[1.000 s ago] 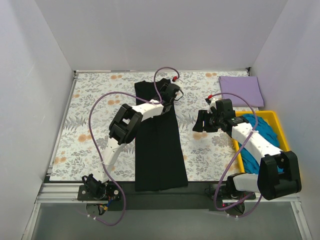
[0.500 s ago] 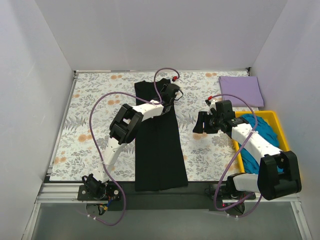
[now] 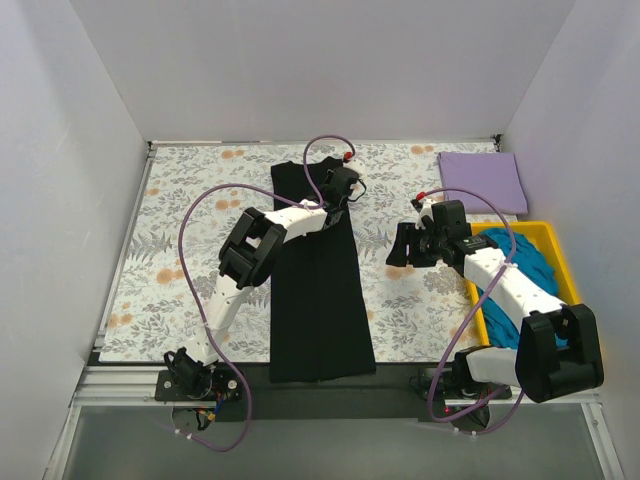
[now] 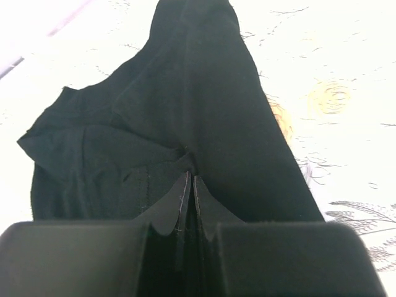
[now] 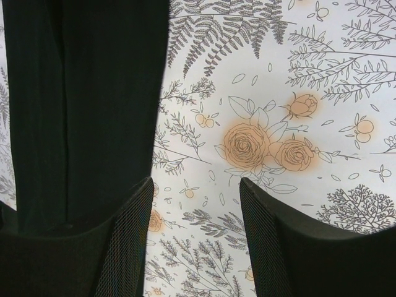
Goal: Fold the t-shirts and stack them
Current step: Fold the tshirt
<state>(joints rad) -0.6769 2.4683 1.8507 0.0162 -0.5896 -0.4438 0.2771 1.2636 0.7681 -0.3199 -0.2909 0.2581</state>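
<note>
Black cloth folded into a long narrow strip, the black t-shirt (image 3: 318, 300) lies down the middle of the floral-print cloth (image 3: 190, 230), and the left fingers (image 4: 175, 210) are pressed together on a pinch of it near its far, collar end. The right fingers (image 5: 130, 247) stand apart over bare floral print just beside the shirt's right edge, holding nothing. A folded lavender t-shirt (image 3: 482, 181) lies at the far right corner, and a teal t-shirt (image 3: 535, 262) is heaped in the yellow tray (image 3: 556, 240).
</note>
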